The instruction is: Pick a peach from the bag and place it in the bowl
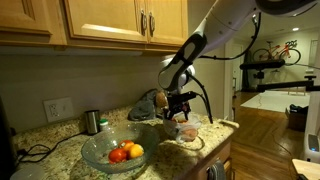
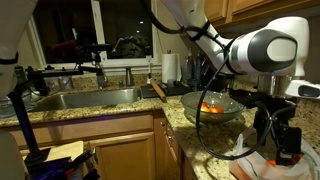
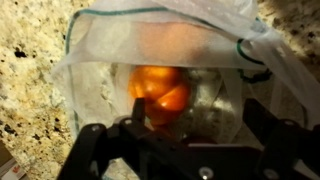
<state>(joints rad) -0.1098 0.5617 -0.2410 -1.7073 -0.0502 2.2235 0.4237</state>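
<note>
**A:** Where does everything sit?

**B:** In an exterior view the glass bowl (image 1: 92,152) is at the left of the bench (image 1: 60,138), with some fruit (image 1: 126,152) already in it. To its right the claw (image 1: 180,105) hangs just over the bag (image 1: 188,131).

**A:** Has it got a peach?

**B:** No. In the wrist view the jaws stand wide apart and empty. The peach (image 3: 158,88) lies inside the bag's open mouth, roughly between them.

**A:** How should it take the peach cleanly?

**B:** I'd centre on the orange fruit and come straight down through the mouth. Keep both jaws clear of the film and the green cord (image 3: 243,50). Squeeze softly, since a peach probably bruises. Then lift straight up, so the bag drops away, before swinging left to the bowl.
</note>
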